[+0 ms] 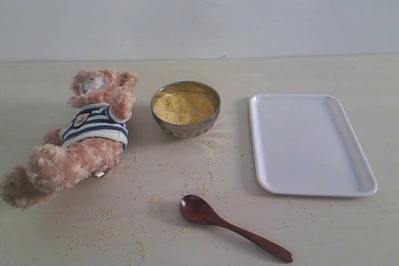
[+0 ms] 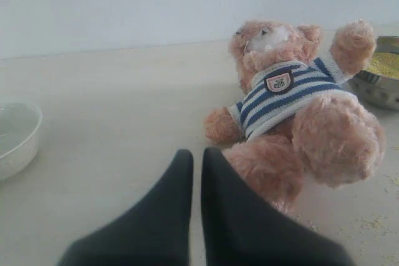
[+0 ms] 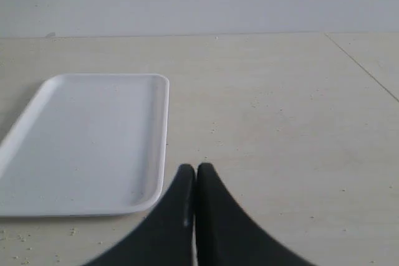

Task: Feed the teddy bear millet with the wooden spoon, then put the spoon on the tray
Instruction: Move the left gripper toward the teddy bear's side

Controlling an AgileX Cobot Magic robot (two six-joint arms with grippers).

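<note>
The teddy bear [image 1: 87,132] lies on its back at the table's left, striped shirt up; it also fills the left wrist view [image 2: 299,110]. A metal bowl [image 1: 186,108] holds the millet [image 1: 184,106]. The wooden spoon [image 1: 230,225] lies on the table in front, bowl end toward the bear. The white tray [image 1: 308,144] sits at the right with nothing on it, and shows in the right wrist view [image 3: 87,141]. My left gripper [image 2: 196,154] is shut on nothing, held above the table, back from the bear. My right gripper [image 3: 195,169] is shut on nothing, held above the table, back from the tray. Neither gripper shows in the exterior view.
Loose millet grains [image 1: 206,172] are scattered over the table between bowl, bear and spoon. A white dish [image 2: 15,138] stands off to the side in the left wrist view. The metal bowl's rim [image 2: 380,82] shows past the bear's raised arm.
</note>
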